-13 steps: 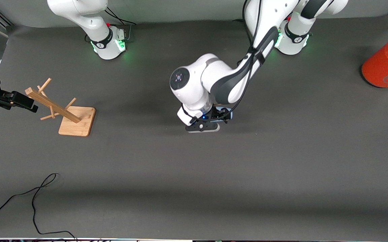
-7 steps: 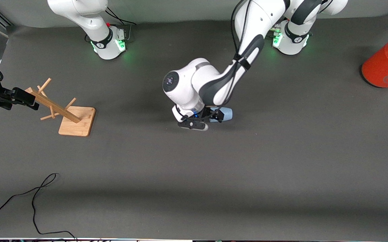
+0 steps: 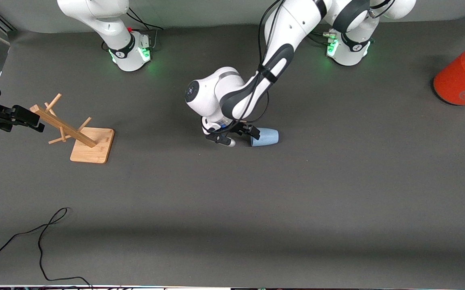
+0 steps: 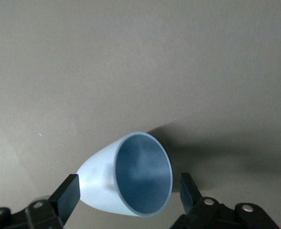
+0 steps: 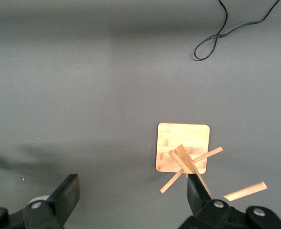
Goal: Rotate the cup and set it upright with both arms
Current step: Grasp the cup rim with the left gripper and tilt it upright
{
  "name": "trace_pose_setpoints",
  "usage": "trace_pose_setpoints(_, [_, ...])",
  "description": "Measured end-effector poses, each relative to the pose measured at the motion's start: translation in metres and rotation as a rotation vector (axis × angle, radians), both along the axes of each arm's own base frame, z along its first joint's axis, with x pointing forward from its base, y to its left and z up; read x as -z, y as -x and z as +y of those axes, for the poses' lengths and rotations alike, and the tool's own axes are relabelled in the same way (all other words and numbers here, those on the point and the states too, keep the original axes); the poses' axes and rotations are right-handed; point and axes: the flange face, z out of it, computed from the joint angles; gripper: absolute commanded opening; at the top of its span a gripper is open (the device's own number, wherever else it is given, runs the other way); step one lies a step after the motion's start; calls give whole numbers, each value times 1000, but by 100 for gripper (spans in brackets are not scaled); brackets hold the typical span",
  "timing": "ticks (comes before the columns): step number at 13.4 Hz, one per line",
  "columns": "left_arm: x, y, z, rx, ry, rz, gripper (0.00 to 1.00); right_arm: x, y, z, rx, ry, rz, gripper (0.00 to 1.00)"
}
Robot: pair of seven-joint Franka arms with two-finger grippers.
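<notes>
Both arms (image 3: 232,94) are glossy white shells with dark grey joint bands, and black cables run strapped along the left one. Their round bases (image 3: 133,52) glow green. Each black hand (image 4: 131,210) has flat fingers (image 4: 66,195) on a screw-studded body.

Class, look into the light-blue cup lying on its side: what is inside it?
Nothing shows inside the cup: only its bare blue inner wall and bottom, seen through the open mouth. The left hand straddles it, fingers open. The right hand waits beside the wooden rack.

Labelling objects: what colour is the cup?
Light blue cup, darker blue inside; clearest in left wrist view.
</notes>
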Motion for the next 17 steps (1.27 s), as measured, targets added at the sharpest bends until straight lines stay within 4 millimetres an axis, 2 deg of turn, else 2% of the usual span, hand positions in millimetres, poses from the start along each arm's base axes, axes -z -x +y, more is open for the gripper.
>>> trace_pose_setpoints(1, [4,2,3,26,-34,20,87,0,0,1,-2,0,0,100])
trace_pose_setpoints(3, [5,1,10,81,-93,45,68,0,0,2,-3,0,0,100])
trace_pose_setpoints(4, [5,-1,12,95,-111,46,43,0,0,2,-3,0,0,100])
trace_pose_setpoints(5, [6,-1,14,105,-124,47,11,0,0,2,-3,0,0,100])
trace_pose_setpoints(6, [10,-1,16,115,-137,47,0,0,0,2,-4,0,0,100])
trace_pose_setpoints(10, [21,-3,21,157,-172,63,0,0,0,2,-51,1,-2,100])
trace_pose_setpoints(13, [8,-10,19,213,-173,95,0,0,0,1,-68,6,-2,100])
trace_pose_setpoints(15, [-21,-20,16,195,-164,84,0,0,0,1,-73,8,-2,100])
trace_pose_setpoints(17, [-77,-37,18,91,-106,65,0,0,0,2,-76,9,-1,100])
